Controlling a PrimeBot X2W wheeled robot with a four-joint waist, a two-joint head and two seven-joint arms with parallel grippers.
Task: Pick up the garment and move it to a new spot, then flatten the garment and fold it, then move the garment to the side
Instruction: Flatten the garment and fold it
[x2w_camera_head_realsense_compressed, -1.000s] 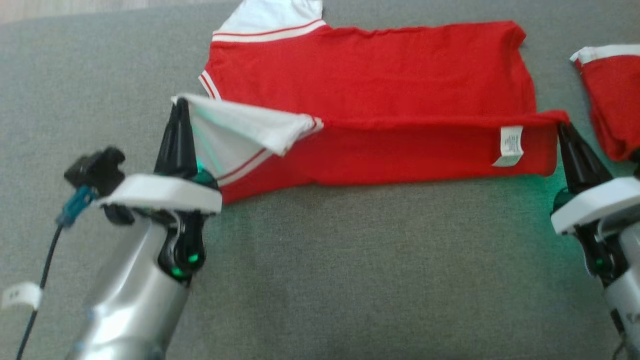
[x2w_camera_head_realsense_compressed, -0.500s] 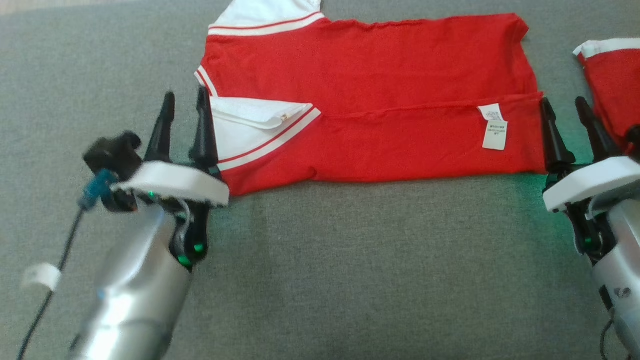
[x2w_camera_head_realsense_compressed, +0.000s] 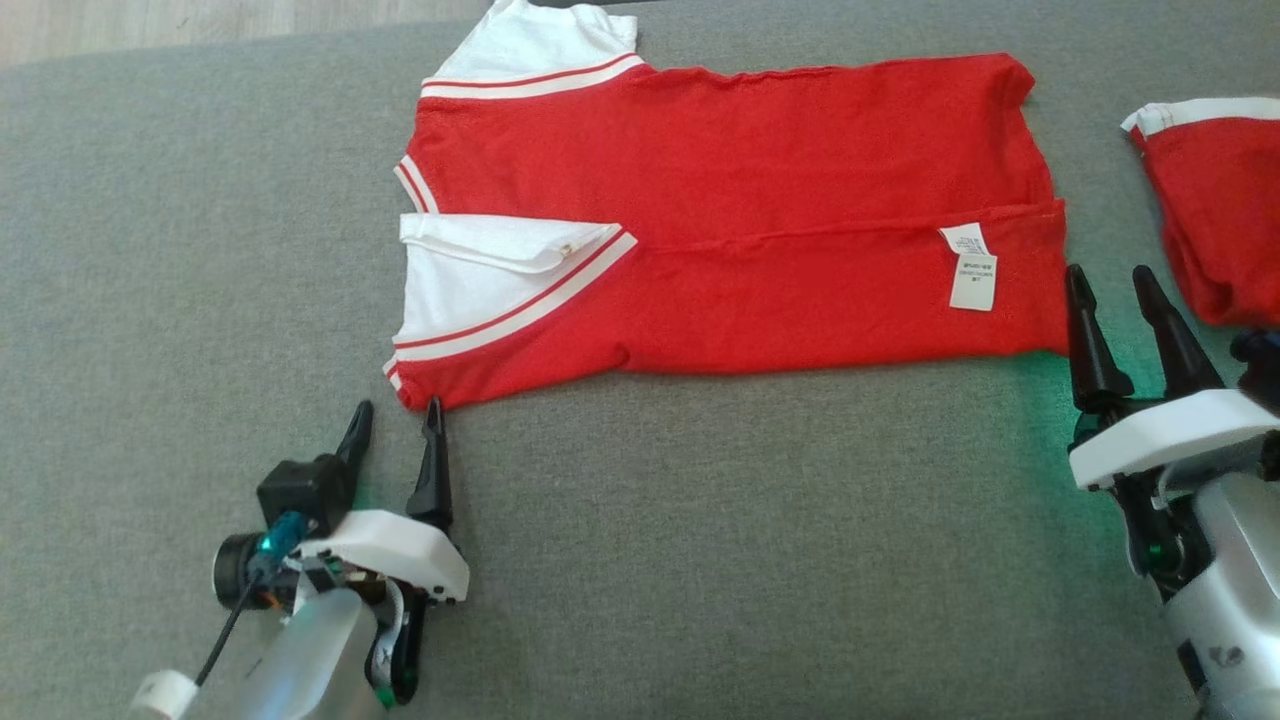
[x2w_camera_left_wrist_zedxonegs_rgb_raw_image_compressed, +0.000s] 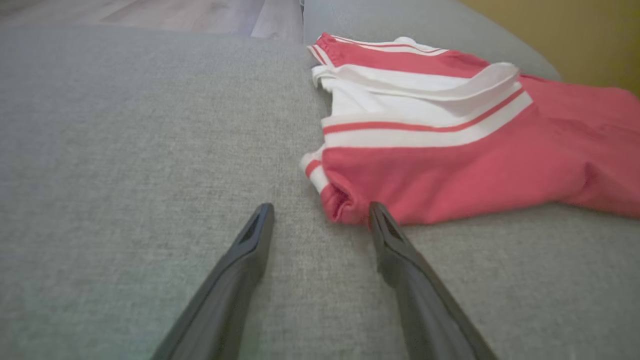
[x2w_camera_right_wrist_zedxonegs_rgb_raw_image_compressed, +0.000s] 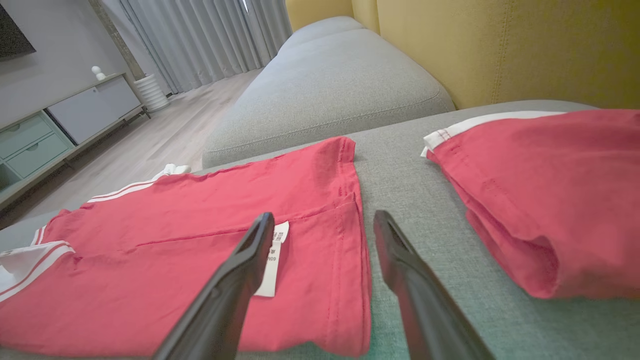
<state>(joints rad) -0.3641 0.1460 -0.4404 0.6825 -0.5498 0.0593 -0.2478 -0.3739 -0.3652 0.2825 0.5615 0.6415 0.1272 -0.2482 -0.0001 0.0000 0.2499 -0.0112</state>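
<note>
The garment (x2w_camera_head_realsense_compressed: 740, 180), red with white sleeves, lies flat in the middle of the grey sofa cushion (x2w_camera_head_realsense_compressed: 700, 550), its long axis running 9 to 3 o'clock. Its 6 o'clock long edge is already laid over the body as a flap (x2w_camera_head_realsense_compressed: 800, 310), with one white sleeve (x2w_camera_head_realsense_compressed: 480, 270) tucked on top toward 9 and the care label (x2w_camera_head_realsense_compressed: 972, 280) showing toward 3.

The left gripper (x2w_camera_head_realsense_compressed: 399, 405) sits just off the garment's 7 o'clock corner, jaws wide and empty. The right gripper (x2w_camera_head_realsense_compressed: 1108, 272) stands just beside the 4 o'clock corner, also wide and empty.

The fold looks about a third done. The next move would probably be taking the 6 o'clock long edge at both corners together and laying it toward 12 with even tension so the hem stays straight. Keep the lift low, and keep clear of the second folded garment (x2w_camera_head_realsense_compressed: 1215, 200) lying at 3 o'clock.
</note>
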